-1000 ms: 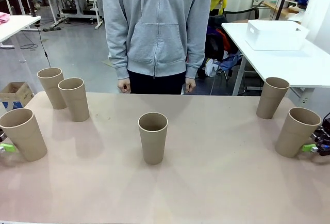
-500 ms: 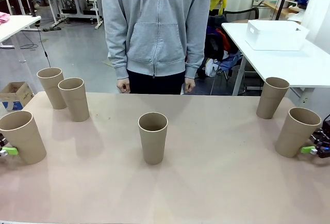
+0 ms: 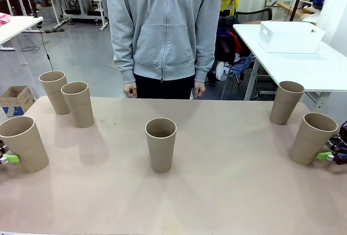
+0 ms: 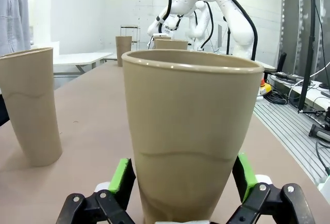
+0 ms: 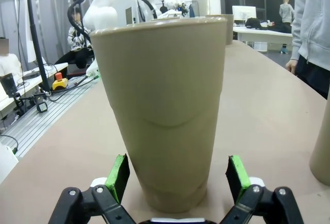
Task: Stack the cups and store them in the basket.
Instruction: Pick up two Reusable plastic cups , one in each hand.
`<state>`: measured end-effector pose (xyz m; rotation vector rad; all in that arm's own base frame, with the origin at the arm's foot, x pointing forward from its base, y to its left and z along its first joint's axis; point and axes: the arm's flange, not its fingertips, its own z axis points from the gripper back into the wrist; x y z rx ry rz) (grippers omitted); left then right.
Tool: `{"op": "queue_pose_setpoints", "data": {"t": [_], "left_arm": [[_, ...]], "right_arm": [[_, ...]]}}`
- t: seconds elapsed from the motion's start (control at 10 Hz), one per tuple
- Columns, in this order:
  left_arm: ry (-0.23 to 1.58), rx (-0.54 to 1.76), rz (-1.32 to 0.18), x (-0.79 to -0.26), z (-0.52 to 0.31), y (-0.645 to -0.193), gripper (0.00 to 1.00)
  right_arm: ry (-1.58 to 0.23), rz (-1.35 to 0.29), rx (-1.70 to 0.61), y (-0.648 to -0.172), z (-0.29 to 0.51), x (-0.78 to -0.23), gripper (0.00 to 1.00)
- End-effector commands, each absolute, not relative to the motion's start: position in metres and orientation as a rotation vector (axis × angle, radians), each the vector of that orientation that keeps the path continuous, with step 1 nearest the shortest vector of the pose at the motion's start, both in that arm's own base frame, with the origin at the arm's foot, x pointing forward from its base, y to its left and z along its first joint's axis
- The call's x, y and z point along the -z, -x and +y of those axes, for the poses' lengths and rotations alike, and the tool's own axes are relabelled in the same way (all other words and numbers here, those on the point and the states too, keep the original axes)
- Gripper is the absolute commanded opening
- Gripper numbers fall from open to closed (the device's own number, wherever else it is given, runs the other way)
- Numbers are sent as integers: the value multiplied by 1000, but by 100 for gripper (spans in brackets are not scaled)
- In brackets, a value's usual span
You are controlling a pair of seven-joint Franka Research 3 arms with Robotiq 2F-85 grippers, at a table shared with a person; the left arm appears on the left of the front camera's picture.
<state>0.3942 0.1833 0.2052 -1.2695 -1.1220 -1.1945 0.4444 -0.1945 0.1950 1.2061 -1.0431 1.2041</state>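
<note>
Six tan cups stand upright on the table. In the front view, three sit at the left (image 3: pixel 54 91) (image 3: pixel 77 103), one in the middle (image 3: pixel 161 144), and two at the right (image 3: pixel 286 102). My left gripper (image 4: pixel 183 177) is open, its green pads (image 4: pixel 122 175) either side of the near-left cup (image 3: pixel 24 143) close to its base. My right gripper (image 5: pixel 177 177) is open around the near-right cup (image 3: pixel 313 137), with gaps on both sides. The white basket (image 3: pixel 289 36) rests on a separate table at the back right.
A person in a grey hoodie (image 3: pixel 164 29) stands at the table's far edge with both hands down. The near half of the tabletop (image 3: pixel 227 191) is bare. A cardboard box (image 3: pixel 15 98) sits on the floor at the left.
My left gripper's green pad has dropped slightly beside the near-left cup. Cups, right gripper and person are about where they were.
</note>
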Motion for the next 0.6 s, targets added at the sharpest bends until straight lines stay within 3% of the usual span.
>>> {"op": "queue_pose_setpoints", "data": {"t": [0.0, 0.5], "left_arm": [[1265, 1176, -1160, -207, 183, -392, 100], [1272, 1148, -1173, -213, 183, -391, 100]], "right_arm": [[-1206, -1078, -1184, -446, -192, -205, 100], [-1246, -1007, -1188, -441, -188, -218, 100]]}}
